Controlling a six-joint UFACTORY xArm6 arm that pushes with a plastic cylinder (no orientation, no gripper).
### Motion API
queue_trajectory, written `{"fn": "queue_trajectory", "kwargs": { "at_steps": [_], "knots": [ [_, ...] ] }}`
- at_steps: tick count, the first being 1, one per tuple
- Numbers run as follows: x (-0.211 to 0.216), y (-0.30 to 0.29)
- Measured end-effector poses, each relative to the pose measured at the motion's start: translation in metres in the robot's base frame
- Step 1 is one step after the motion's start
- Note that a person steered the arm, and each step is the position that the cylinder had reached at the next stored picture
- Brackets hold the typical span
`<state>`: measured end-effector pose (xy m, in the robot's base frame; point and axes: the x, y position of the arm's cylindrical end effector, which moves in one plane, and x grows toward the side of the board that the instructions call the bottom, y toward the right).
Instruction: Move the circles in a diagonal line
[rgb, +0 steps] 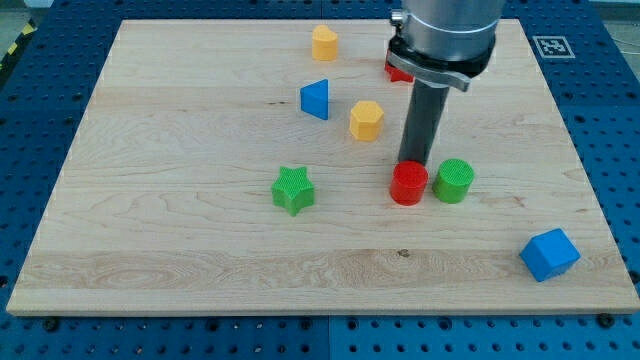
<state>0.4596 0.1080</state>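
Observation:
The red circle (408, 185) and the green circle (454, 181) stand side by side right of the board's middle, nearly touching. My tip (415, 163) rests against the red circle's top edge, just up and left of the green circle. The rod rises from there toward the view's top and hides most of the red star (394, 71).
A green star (293, 190) lies left of the red circle. A yellow hexagon (366, 120) and a blue triangle (316, 99) lie above it, a yellow heart (324, 43) near the top edge. A blue cube (549, 254) sits at the bottom right.

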Motion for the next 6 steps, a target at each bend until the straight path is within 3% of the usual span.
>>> {"fn": "queue_trajectory", "kwargs": {
  "at_steps": [6],
  "knots": [
    [0.009, 0.045]
  ]
}}
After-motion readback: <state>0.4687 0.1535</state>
